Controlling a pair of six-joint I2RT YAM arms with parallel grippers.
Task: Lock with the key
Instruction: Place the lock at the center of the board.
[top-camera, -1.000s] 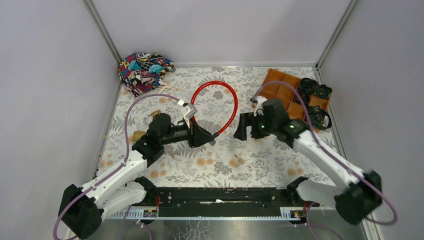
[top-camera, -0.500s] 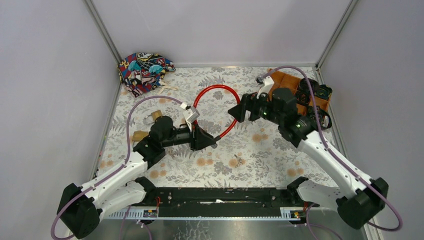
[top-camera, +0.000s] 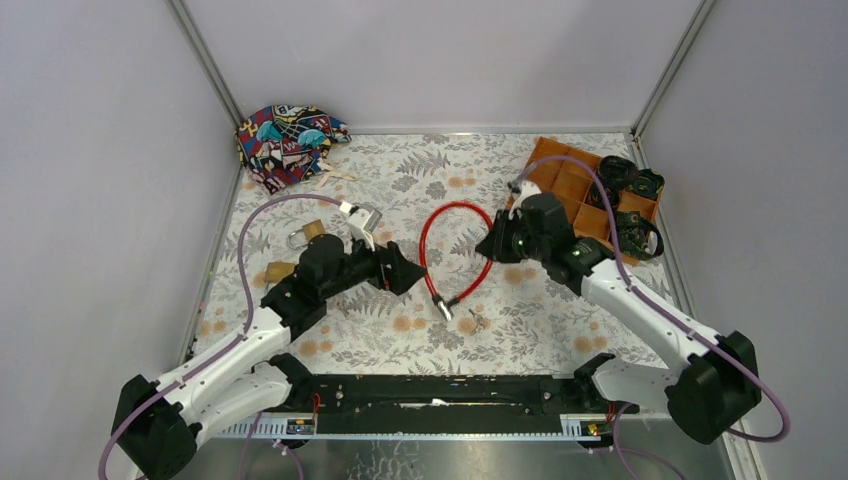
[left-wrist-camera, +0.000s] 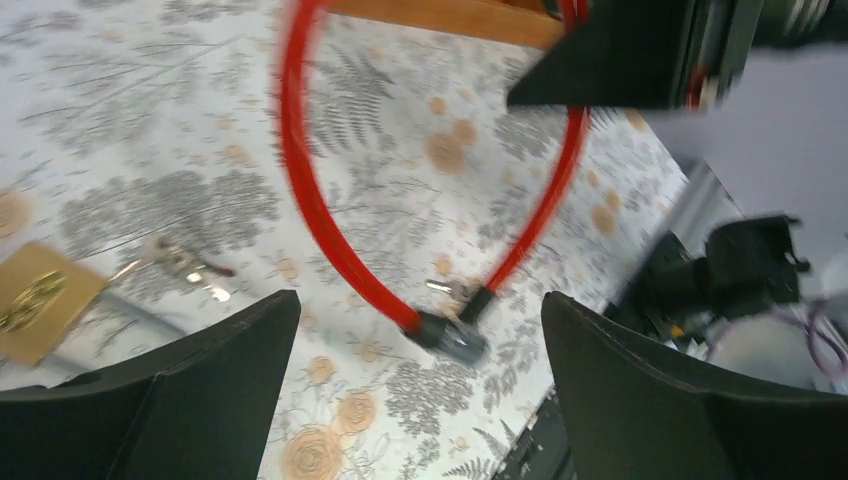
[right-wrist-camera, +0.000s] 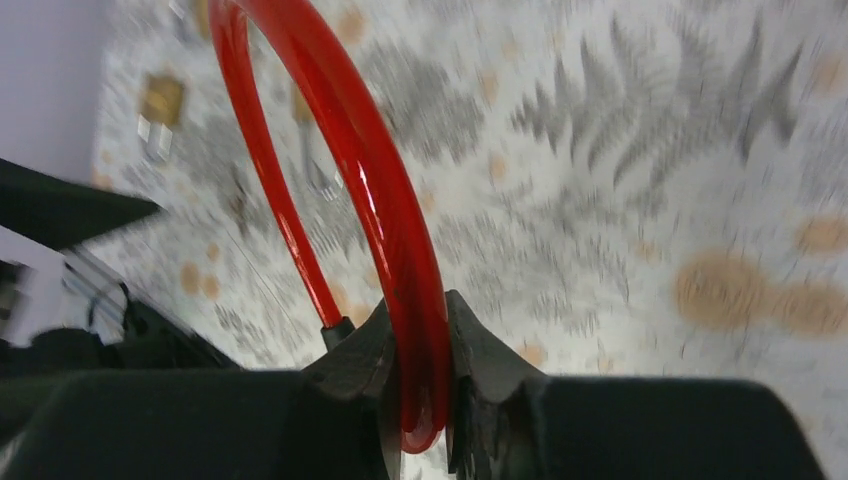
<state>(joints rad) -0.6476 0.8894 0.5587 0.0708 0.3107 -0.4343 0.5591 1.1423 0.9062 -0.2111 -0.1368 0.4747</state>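
1. Our left gripper (top-camera: 405, 272) hung over the floral tablecloth (top-camera: 560, 330), jaws wide apart and holding nothing.
2. Just beside it stood the red cable-lock loop (top-camera: 423, 250), its lock end lowest.
3. A small metal key (top-camera: 475, 322) lay near that end.
4. Our right gripper (right-wrist-camera: 415, 385) had its jaws clamped on the loop's right side.

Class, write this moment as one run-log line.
right end effector: shut on red cable lock | left end effector: open, empty | key: on table

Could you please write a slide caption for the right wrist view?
Right hand shut on the red cable lock, floral tablecloth blurred behind.
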